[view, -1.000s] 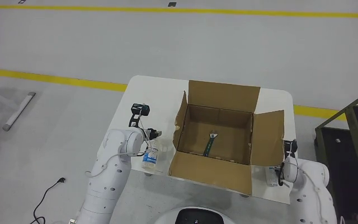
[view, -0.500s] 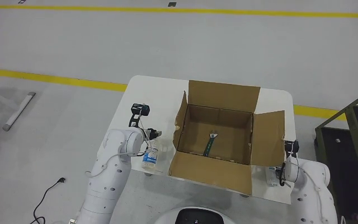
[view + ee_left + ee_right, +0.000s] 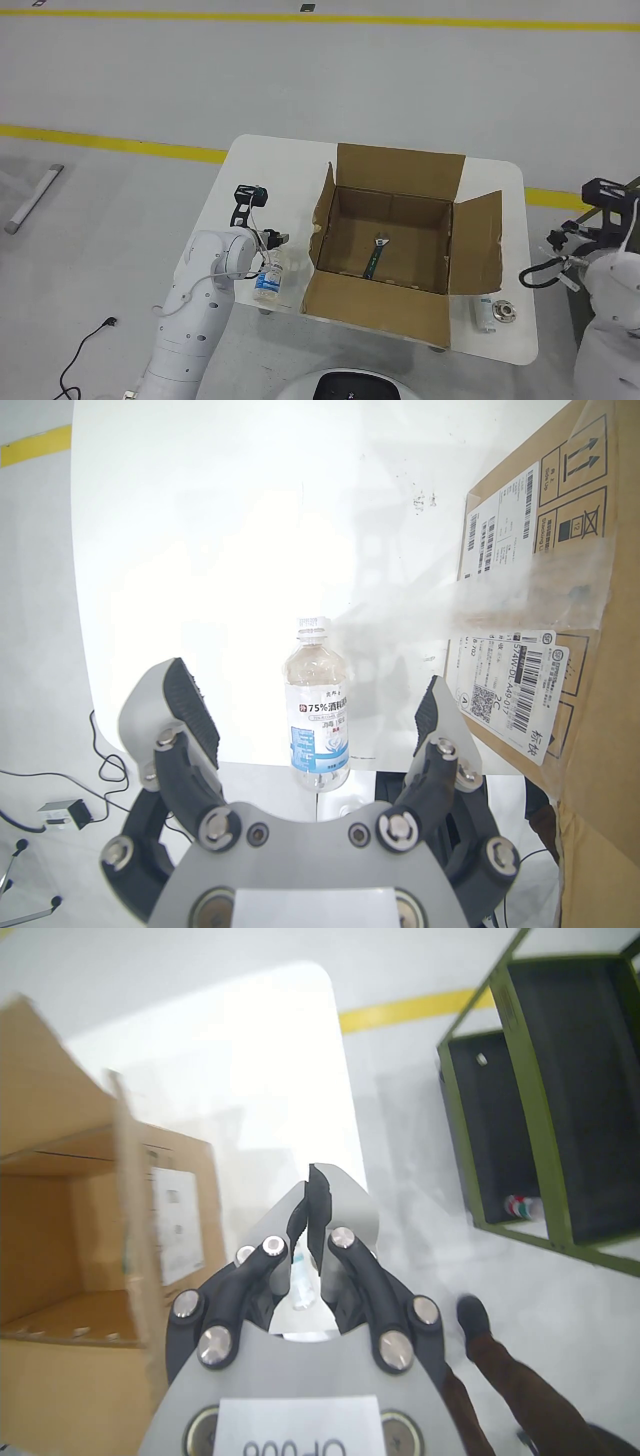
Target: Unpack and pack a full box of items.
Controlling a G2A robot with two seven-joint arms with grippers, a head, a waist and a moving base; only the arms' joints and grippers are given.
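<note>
Status for you:

- Box [image 3: 376, 306] sits mid-table [image 3: 270, 170] with its flaps folded out, so the opening is clear for either arm.
- A wrench [image 3: 375, 256] lies on the box floor. I see nothing else in there, so I'd judge unpacking is nearly done.
- The bottle [image 3: 318, 705] is at the table's near left edge, just beside the box's left wall. It is lying on its side.
- A small white item [image 3: 494, 313] is on the right near corner. Something is parked on each side of the box, so my guess is each arm works its own side.

Left gripper [image 3: 307, 687]:
- It is spread wide and holds nothing.
- The bottle lines up between the pads [image 3: 192, 705], with a gap on both sides and no contact.
- It looks like either a release or a pre-grasp pose; you can't tell which from here.

Right gripper [image 3: 310, 1190]:
- Its fingers are pressed together and hold nothing.
- It hangs off the table's right side, near the green rack [image 3: 529, 1093].
- It is well apart from the wrench and not over the white item.

If the wrench comes out next, you'd need the right arm brought back over the box and its fingers opened first.
</note>
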